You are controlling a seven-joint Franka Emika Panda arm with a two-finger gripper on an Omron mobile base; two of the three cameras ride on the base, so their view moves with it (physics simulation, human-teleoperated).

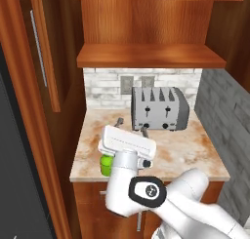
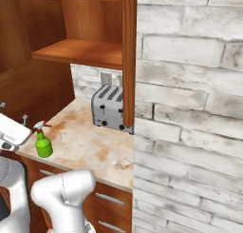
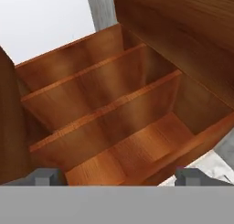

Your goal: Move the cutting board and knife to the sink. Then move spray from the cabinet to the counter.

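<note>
Spray [image 2: 43, 142] upright on the counter [image 2: 90, 146], near its front left corner, green body and pale trigger head with red tip plain in the right base view. Same bottle in the left base view just a green patch [image 1: 106, 165] behind the white hand. Nothing touching it.

Gripper [image 3: 117, 177] with fingertips [image 3: 44, 176] set wide apart at the bottom of the hand view, nothing between them. Aimed up into the cabinet [image 3: 114, 113]: bare wooden shelves, stepped one behind another.

Cabinet open, plain shelf [image 1: 149, 55] bare above the backsplash. Door [image 1: 45, 43] swung out to the left, long silver bar handle [image 1: 38, 48] along it.

Toaster [image 1: 159, 109] at the back of the counter, against the brick backsplash [image 1: 105, 87], well apart from the spray. Two wall outlets [image 1: 134, 83] just above the toaster. Drawers [image 2: 111, 201] under the counter front.
</note>
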